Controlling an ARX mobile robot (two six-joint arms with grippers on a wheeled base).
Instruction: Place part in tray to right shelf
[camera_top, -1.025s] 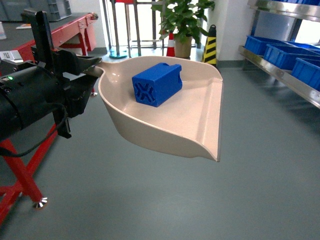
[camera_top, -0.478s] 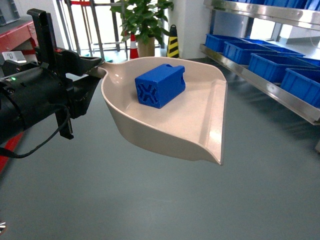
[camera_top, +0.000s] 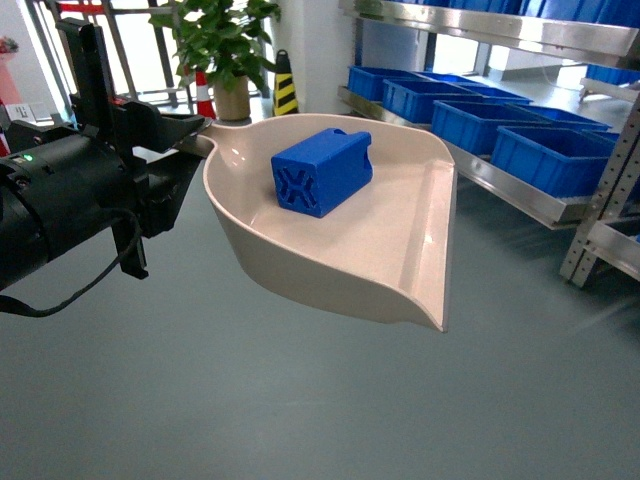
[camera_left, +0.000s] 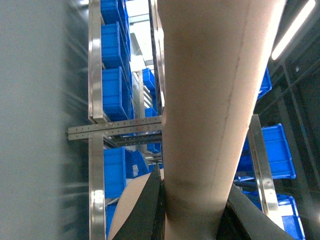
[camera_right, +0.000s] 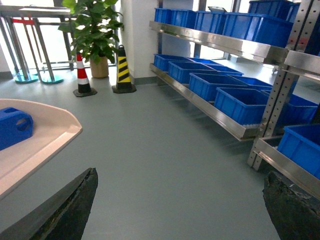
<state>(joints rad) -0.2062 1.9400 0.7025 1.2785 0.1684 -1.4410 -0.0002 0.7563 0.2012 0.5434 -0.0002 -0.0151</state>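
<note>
Left claw (camera_top: 190, 135): largely hidden behind the black arm housing; its black fingers (camera_left: 150, 210) are seen pressed against the tray's handle stub, so it is clamped on the tray.
Tray (camera_top: 400, 270): held in the air above the grey floor (camera_top: 300, 400), front lip towards the right; its underside fills the left wrist view, and its left part is cut off in the right wrist view.
Part (camera_top: 322, 170): lying inside the tray near the handle end, ribbed X face towards the camera.
Right shelf (camera_top: 520, 200): well apart from the tray, at the right; blue crates (camera_top: 550, 155) are carried on it, contents not discernible.
Right claw (camera_right: 180, 207): only two dark fingertips are shown at the frame corners, spread wide with nothing between them.
</note>
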